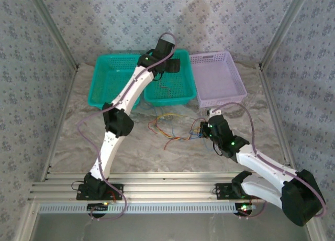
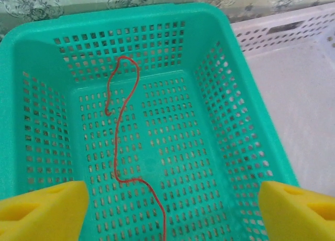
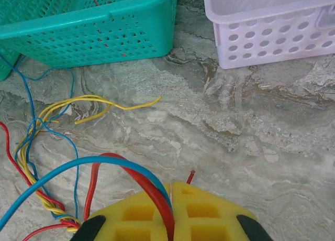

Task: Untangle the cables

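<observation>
Cables (image 1: 170, 127), a loose tangle of thin red, yellow-orange and blue wires, lay on the marble-patterned table (image 1: 251, 146) near the middle of the top view, just at 9 o'clock of the right gripper (image 1: 203, 128). In the right wrist view that gripper (image 3: 171, 199) was clamped: its yellow foam pads (image 3: 204, 220) pressed together on a red cable (image 3: 152, 186), which rose from the seam between them and arched toward 9 o'clock. A blue cable (image 3: 52, 173) arched over it, and yellow strands (image 3: 104, 100) lay flat on the table (image 3: 235, 136) at 10 o'clock.

At 12 o'clock in the top view the left gripper (image 1: 170, 65) hung over a teal perforated plastic basket (image 1: 178, 98). Its pads (image 2: 42, 212) stood wide apart, holding nothing (image 2: 170, 215). A single red wire (image 2: 118, 146) lay loose on the basket (image 2: 131, 15) floor, snaking from 6 toward 12 o'clock. A second teal basket (image 1: 99, 78) sat at 9 o'clock of the first, and a lilac perforated basket (image 1: 238, 89) at 3 o'clock, just beside the first.
</observation>
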